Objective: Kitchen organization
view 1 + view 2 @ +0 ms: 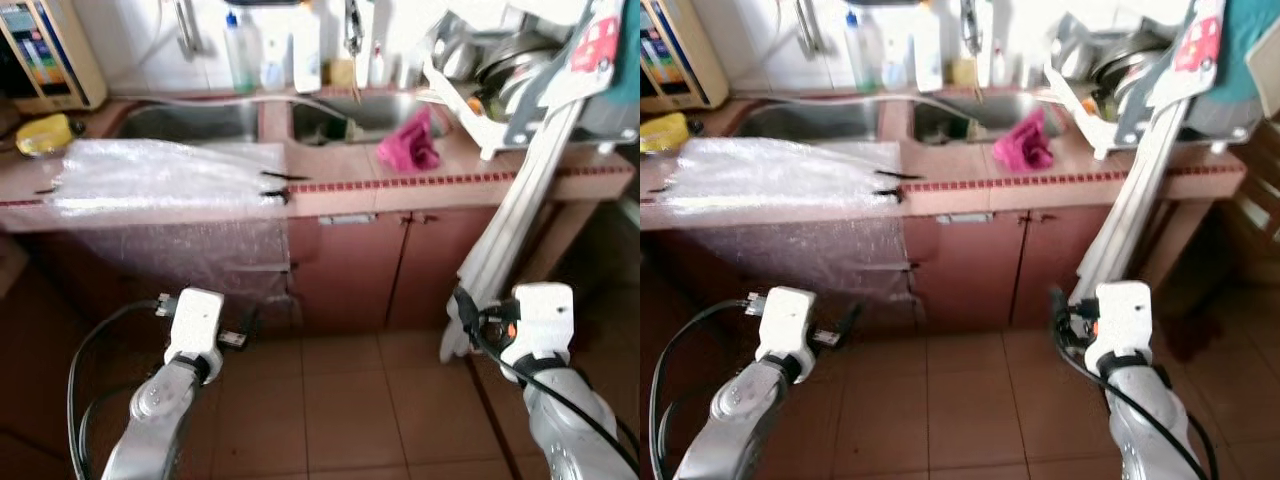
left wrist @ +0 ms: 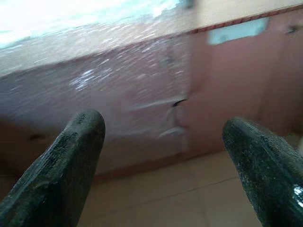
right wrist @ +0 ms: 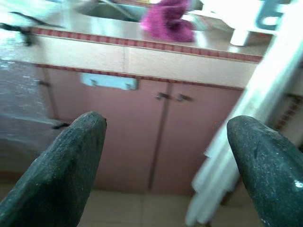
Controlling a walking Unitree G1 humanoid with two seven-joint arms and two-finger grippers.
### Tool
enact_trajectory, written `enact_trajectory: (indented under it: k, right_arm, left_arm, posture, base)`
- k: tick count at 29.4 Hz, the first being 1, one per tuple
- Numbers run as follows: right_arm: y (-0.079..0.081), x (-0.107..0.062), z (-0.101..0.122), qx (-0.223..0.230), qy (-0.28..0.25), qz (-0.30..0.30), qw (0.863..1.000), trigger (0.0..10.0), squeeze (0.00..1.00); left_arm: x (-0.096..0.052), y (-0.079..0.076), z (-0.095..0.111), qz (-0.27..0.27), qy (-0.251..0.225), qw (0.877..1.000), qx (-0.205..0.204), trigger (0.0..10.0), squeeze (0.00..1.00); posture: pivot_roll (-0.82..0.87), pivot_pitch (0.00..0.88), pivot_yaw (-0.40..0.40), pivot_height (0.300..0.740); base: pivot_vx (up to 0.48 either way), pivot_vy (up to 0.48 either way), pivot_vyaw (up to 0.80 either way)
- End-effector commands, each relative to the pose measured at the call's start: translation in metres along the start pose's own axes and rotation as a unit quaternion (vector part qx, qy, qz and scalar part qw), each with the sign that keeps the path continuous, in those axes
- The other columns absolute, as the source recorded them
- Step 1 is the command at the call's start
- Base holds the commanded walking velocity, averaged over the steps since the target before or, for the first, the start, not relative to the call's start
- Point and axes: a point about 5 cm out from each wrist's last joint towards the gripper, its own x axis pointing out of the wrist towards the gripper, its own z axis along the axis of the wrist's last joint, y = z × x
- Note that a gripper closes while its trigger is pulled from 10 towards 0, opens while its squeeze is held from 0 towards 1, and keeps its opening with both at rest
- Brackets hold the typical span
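Pink cloth [image 3: 168, 21] on counter, well beyond right hand [image 3: 165, 156], both hands spread wide, empty

Tiled floor [image 1: 340, 400] lies open; leaning white boards [image 1: 510, 230] and, seemingly, draped plastic sheet [image 1: 170, 190] crowd the counter front.

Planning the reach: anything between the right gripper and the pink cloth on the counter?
Nothing visible. The right gripper, open, hangs before the cabinet doors; the pink cloth lies above on the counter, white slats leaning beside it.

pink counter [image 1: 340, 185], magenta cloth [image 1: 410, 143], plastic sheet [image 1: 160, 175]
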Motion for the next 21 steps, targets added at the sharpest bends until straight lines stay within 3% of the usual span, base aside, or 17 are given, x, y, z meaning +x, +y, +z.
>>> enact_trajectory:
  k: [1, 9, 15, 21]
  right_arm:
    - [-0.002, 0.0, 0.003, -0.003, -0.007, 0.0, 1.0, 10.0, 0.0]
    - [0.004, 0.007, 0.006, 0.015, -0.017, 0.003, 1.0, 10.0, 0.0]
    - [0.011, 0.01, 0.008, 0.026, -0.024, 0.004, 0.999, 10.0, 0.0]
    - [0.017, 0.013, 0.009, 0.028, -0.027, 0.011, 0.999, 10.0, 0.0]
  left_arm:
    - [-0.005, -0.004, 0.001, -0.018, 0.0, 1.0, 0.01, 10.0, 0.0]
    - [-0.01, -0.001, 0.005, -0.017, 0.001, 1.0, 0.01, 10.0, 0.0]
    - [0.001, 0.002, 0.006, 0.025, 0.003, 0.999, -0.039, 10.0, 0.0]
    - [0.012, -0.002, 0.013, 0.027, -0.003, 0.998, -0.049, 10.0, 0.0]
  posture:
    - [-0.04, 0.0, 0.038, 0.74]
    - [-0.02, 0.0, 0.031, 0.74]
    - [-0.02, 0.0, 0.023, 0.74]
    - [-0.02, 0.0, 0.023, 0.74]
  base:
    - [0.0, 0.0, 0.44]
    - [0.0, 0.0, 0.06]
    - [0.0, 0.0, 0.0]
    - [0.0, 0.0, 0.0]
